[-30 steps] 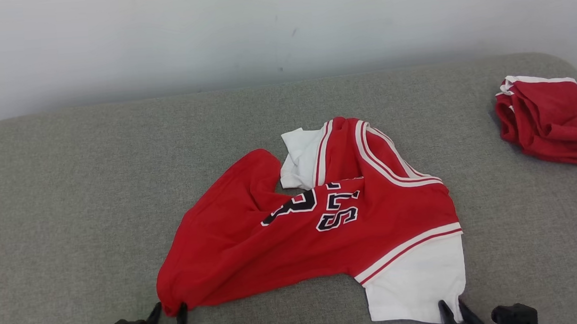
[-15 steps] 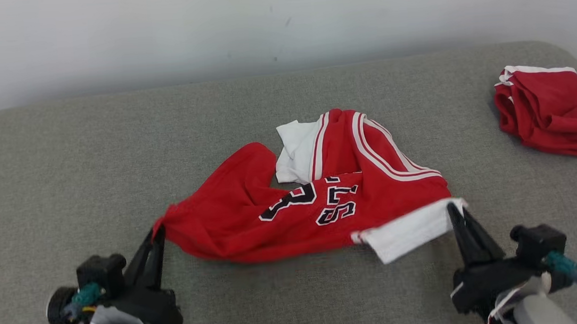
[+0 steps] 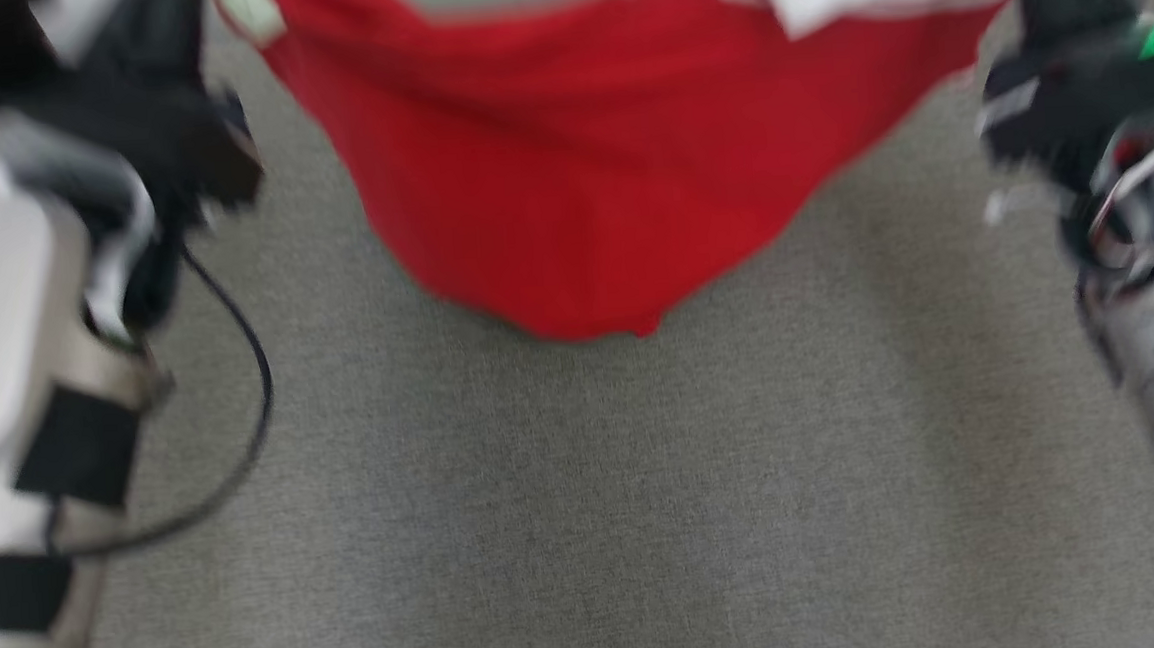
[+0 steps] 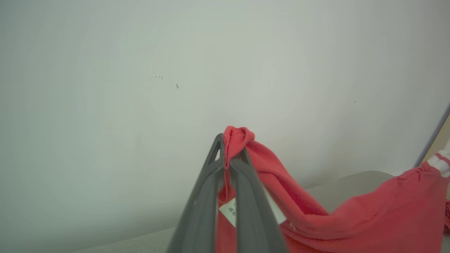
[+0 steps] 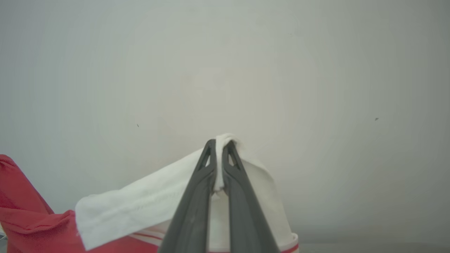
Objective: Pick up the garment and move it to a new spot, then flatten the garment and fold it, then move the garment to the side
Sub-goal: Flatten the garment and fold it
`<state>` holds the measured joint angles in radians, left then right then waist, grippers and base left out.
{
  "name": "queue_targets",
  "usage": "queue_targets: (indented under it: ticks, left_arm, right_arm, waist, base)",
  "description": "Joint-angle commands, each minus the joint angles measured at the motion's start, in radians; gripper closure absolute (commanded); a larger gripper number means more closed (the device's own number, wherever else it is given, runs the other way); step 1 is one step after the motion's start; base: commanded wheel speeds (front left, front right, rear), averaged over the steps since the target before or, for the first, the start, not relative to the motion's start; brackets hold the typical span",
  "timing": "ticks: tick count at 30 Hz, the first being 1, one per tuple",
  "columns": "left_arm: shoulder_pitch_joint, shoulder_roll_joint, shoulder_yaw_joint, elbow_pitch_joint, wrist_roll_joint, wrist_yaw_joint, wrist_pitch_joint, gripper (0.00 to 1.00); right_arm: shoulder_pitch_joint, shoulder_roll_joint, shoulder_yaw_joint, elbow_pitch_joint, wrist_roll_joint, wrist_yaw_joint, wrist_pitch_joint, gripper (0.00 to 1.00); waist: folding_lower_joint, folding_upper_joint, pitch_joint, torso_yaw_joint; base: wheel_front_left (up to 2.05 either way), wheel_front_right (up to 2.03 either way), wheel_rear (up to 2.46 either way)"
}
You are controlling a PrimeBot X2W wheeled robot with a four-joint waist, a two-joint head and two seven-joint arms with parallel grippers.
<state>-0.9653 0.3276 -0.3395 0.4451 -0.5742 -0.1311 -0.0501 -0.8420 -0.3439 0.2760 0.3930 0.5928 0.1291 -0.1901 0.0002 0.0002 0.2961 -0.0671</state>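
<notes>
Slippage is the main risk: the jersey (image 3: pixel 569 194) hangs as a sagging red sling between the two arms, each of which has only a small pinch of cloth. On the left gripper (image 4: pixel 226 147) that pinch is a little bunched knob of red hem (image 4: pixel 239 135) poking just past the fingertips. If the arms swing or pull apart sharply, I judge that this knob could work out of the grip and drop one side. The head view is smeared with motion, so a quick move looks likely, and that would make a slip more probable. A second hazard is the deep belly of the cloth. Its lowest fold comes close to the grey upholstered surface (image 3: pixel 589 524), and whether it touches is unclear. If it drags there it could bunch or twist the jersey, making the flattening harder. The loose black cable (image 3: pixel 250 384) looping beside the left forearm could also catch the fabric.

The left gripper's fingers are pressed together on the red hem corner, with the small white tag (image 4: pixel 230 211) hanging just below the clamp. The right gripper (image 5: pixel 218 151) is likewise closed, and its tips bite a fold of the white shoulder panel (image 5: pixel 140 207), which drapes to both sides of the fingers. Both point toward the pale wall (image 4: pixel 140 70). The jersey is thus airborne over the upholstered surface, and how near any edge of it I cannot tell.
</notes>
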Motion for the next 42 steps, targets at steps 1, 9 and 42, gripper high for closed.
queue_targets:
  ticks: [1,9,42]
  left_arm:
    - [-0.094,0.002,0.010,0.016,-0.021,0.001,0.032,1.00]
    - [-0.535,-0.044,0.017,0.161,-0.032,0.017,0.162,1.00]
    - [-1.214,-0.153,-0.019,0.678,0.005,0.021,0.068,1.00]
  right_arm:
    - [-0.101,-0.015,-0.004,0.011,0.027,0.002,0.019,1.00]
    - [-0.571,-0.062,0.023,0.115,0.053,0.002,0.116,1.00]
    - [-1.255,-0.075,0.239,0.572,-0.028,0.002,0.059,1.00]
  waist:
    - [-0.0002,-0.0002,0.155,-0.017]
    - [-0.0002,-0.0002,0.326,-0.023]
    - [-0.0002,-0.0002,0.467,-0.020]
  base:
    - [0.00,0.00,0.00]
    - [0.00,0.00,0.00]
    - [0.00,0.00,0.00]
